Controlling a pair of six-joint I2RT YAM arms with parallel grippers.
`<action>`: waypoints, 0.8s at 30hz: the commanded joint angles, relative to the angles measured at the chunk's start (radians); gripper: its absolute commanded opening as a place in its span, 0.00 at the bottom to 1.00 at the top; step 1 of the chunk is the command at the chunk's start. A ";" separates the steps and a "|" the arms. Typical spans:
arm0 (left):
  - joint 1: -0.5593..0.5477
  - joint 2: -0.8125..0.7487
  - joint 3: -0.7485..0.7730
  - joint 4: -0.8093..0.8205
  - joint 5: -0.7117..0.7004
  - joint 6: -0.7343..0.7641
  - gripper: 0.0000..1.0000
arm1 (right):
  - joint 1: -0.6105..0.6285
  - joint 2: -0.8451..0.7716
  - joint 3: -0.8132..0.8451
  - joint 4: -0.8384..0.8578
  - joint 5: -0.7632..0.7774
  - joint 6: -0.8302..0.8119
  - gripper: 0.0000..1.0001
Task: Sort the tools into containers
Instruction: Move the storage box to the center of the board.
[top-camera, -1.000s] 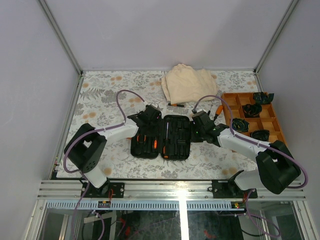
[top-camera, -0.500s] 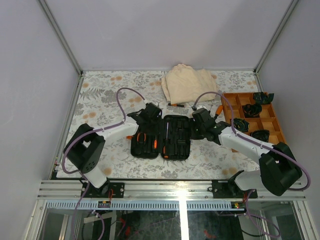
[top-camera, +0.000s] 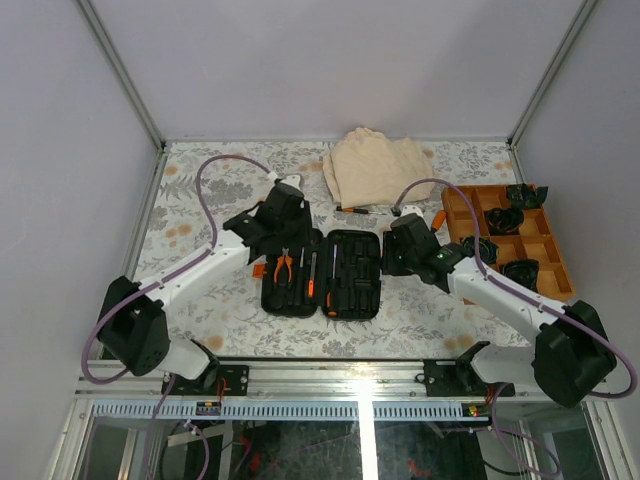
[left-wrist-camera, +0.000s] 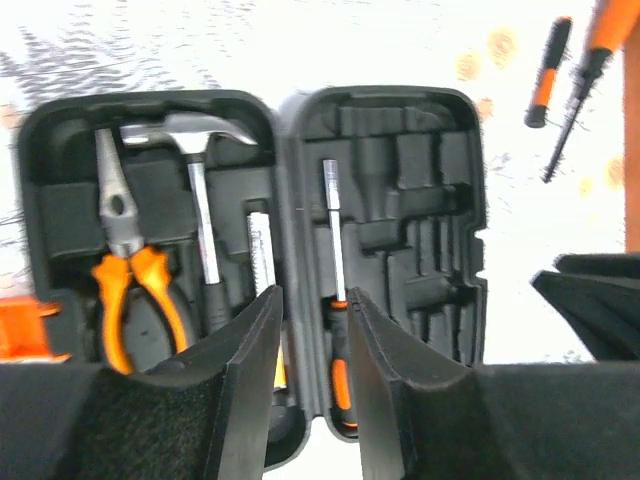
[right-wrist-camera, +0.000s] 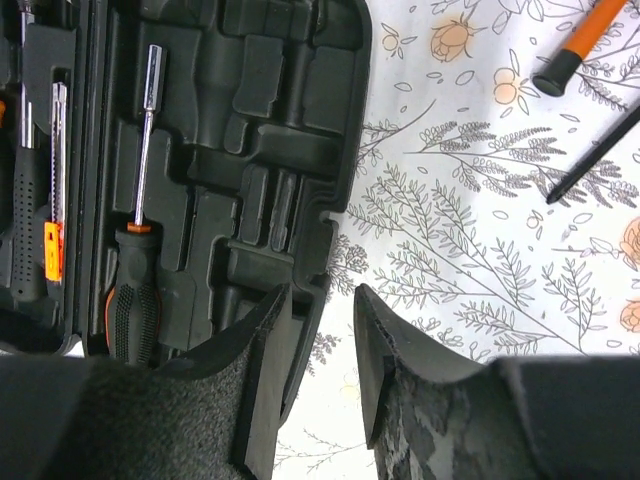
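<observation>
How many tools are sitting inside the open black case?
4. In the case, left half: pliers, hammer, a ridged blade-like tool; right half: one screwdriver. The left gripper may hide others.

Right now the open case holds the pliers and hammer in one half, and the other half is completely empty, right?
No. The other half is not empty: one driver with a black-and-orange handle lies in a slot there, as the left wrist view shows. The pliers and hammer do share one half of the open case.
</observation>
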 joint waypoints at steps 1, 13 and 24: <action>0.089 -0.072 -0.084 -0.057 -0.046 -0.007 0.32 | 0.005 -0.064 -0.037 -0.012 0.018 0.047 0.39; 0.177 -0.221 -0.283 -0.096 -0.094 -0.105 0.39 | 0.005 0.014 -0.104 0.063 -0.150 0.083 0.47; 0.178 -0.283 -0.183 -0.181 -0.133 0.031 0.40 | 0.005 0.149 -0.096 0.128 -0.164 0.051 0.35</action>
